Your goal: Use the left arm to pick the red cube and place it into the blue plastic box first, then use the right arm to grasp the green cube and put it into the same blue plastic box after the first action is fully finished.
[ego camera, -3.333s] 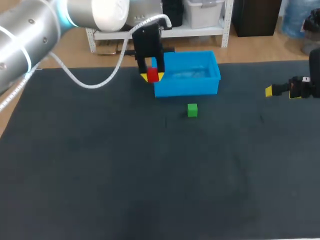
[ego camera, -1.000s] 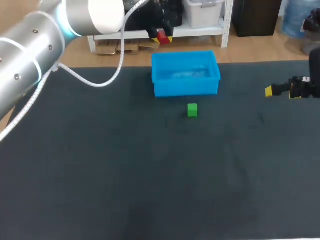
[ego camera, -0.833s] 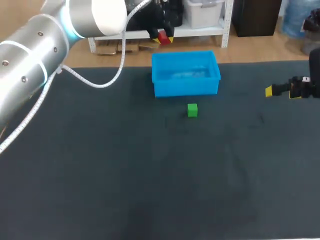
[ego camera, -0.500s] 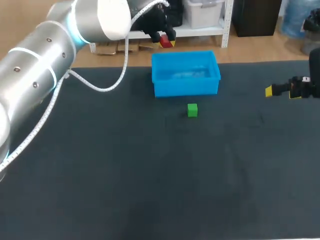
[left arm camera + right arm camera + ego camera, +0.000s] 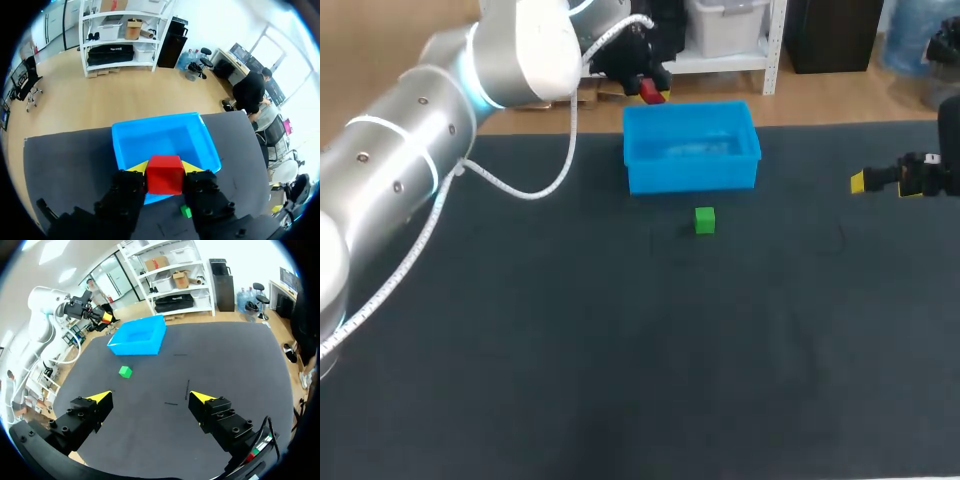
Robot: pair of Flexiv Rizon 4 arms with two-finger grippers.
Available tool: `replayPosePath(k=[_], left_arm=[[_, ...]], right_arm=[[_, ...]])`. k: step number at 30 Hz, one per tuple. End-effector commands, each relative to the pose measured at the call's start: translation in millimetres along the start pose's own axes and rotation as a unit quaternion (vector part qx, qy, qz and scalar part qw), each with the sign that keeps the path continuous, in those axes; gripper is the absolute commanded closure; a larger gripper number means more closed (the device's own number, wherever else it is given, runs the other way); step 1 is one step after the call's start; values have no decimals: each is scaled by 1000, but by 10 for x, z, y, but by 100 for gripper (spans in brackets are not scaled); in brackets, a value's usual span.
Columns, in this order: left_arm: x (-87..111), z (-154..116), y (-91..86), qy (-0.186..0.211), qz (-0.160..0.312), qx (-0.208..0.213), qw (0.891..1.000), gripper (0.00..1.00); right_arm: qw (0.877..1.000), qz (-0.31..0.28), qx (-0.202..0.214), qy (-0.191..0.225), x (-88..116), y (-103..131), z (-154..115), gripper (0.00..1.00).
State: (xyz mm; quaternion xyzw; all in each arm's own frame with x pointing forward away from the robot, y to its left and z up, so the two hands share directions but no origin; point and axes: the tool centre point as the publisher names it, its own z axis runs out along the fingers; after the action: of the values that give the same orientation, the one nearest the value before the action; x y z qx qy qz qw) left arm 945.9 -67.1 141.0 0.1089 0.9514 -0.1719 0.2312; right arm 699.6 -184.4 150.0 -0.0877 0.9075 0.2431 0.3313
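Left gripper (image 5: 165,168): clamped on red cube (image 5: 165,175), held high over the rim of the blue plastic box (image 5: 692,174). Right gripper (image 5: 150,398): spread wide, empty, well apart. Green cube (image 5: 705,220): on table (image 5: 620,360), near box. Risk: an off-centre release from this height may bounce the cube out.

L gripper (image 5: 650,92) w/ held cube (image 5: 164,174) up near rear-left corner of box (image 5: 692,175); loose cube (image 5: 705,221) on table (image 5: 620,350) just before it.

Silver arm (image 5: 405,145), yellow-tipped left claw (image 5: 165,169)
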Motion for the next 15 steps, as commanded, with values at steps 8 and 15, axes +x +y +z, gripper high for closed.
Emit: replayPosePath(k=[8, 15], left_arm=[[-118, 261, 37, 5, -1, 11, 1000, 100], [-107, 378, 95, 3, -5, 12, 1000, 100]], right_arm=[[1000, 0, 0, 0, -2, -5, 6, 0], [1000, 0, 0, 0, -2, -5, 6, 0]])
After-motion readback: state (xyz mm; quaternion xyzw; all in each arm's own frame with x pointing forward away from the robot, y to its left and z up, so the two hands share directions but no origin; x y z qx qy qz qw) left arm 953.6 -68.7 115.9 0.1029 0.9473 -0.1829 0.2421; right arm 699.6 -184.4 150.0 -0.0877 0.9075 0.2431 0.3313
